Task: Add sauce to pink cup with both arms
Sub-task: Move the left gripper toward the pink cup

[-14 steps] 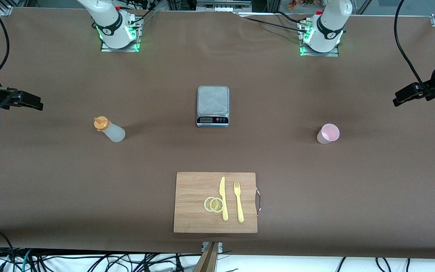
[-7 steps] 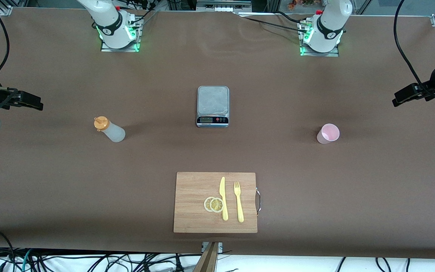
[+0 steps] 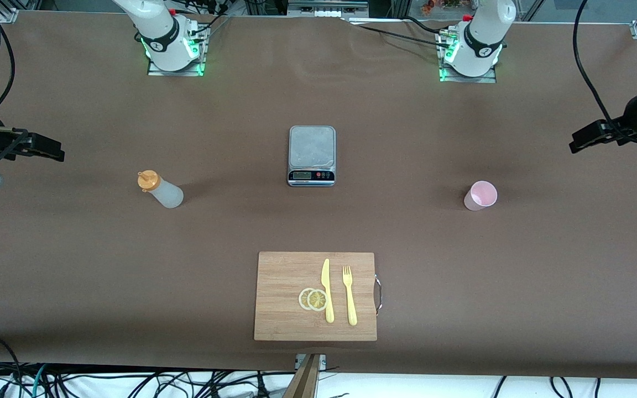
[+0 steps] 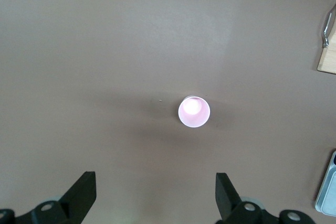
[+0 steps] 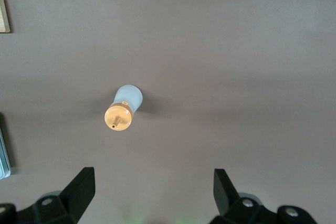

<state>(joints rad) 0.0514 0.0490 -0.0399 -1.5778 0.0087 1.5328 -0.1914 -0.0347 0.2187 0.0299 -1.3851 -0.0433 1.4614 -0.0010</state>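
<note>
The sauce bottle [image 3: 161, 189], translucent with an orange nozzle cap, stands upright toward the right arm's end of the table. From the right wrist view the sauce bottle [image 5: 124, 109] is seen from above. My right gripper [image 3: 53, 150] hangs open high over the table at that end, and my right gripper [image 5: 152, 178] has nothing between its fingers. The pink cup [image 3: 480, 195] stands upright toward the left arm's end, its rim open. My left gripper [image 3: 579, 143] hangs open high over that end. In the left wrist view the pink cup [image 4: 193, 112] lies below my empty left gripper [image 4: 154, 179].
A steel scale [image 3: 311, 155] sits mid-table between bottle and cup. Nearer the front camera lies a wooden cutting board [image 3: 280, 287] with a yellow knife [image 3: 327, 290], a fork [image 3: 349, 296] and lemon slices [image 3: 313, 299]. Cables hang along the table's ends.
My left gripper has drifted slightly toward the middle of the table and a little higher in the view. The right arm, bottle and cup have not moved.
</note>
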